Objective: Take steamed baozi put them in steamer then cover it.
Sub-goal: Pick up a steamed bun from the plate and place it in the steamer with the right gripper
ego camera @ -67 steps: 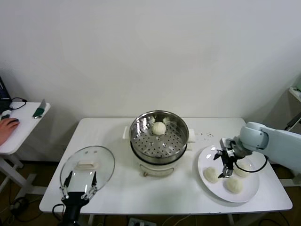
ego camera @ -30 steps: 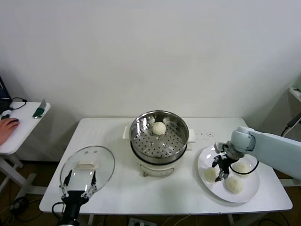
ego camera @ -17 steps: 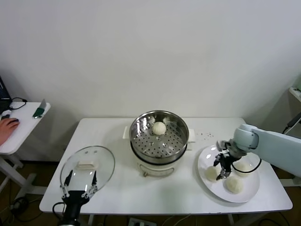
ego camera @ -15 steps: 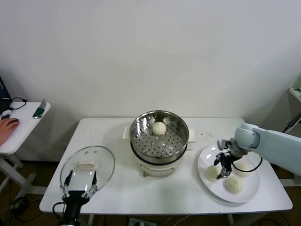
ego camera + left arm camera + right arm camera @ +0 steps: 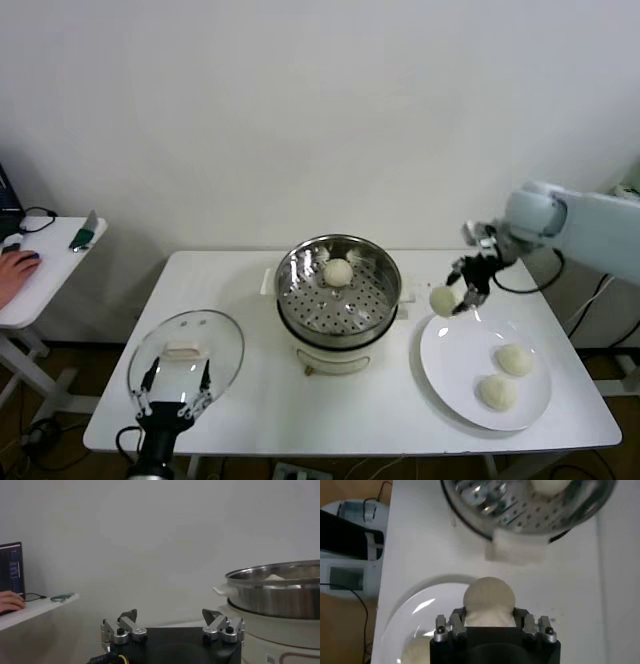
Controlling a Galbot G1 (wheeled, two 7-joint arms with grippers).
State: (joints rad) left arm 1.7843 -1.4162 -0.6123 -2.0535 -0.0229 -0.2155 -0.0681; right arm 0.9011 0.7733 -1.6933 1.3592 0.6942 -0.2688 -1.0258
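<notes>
A bun (image 5: 442, 299) is gripped by the right gripper (image 5: 461, 293) above the plate (image 5: 455, 372); it could be dropped short of the steamer (image 5: 338, 283) if squeezed loosely. The left gripper (image 5: 170, 391) is held open.

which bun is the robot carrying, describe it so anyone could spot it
Look right of the steamer, above the far left edge of the white plate. The bun hangs there in the right gripper; two others lie on the plate, one in the steamer.
</notes>
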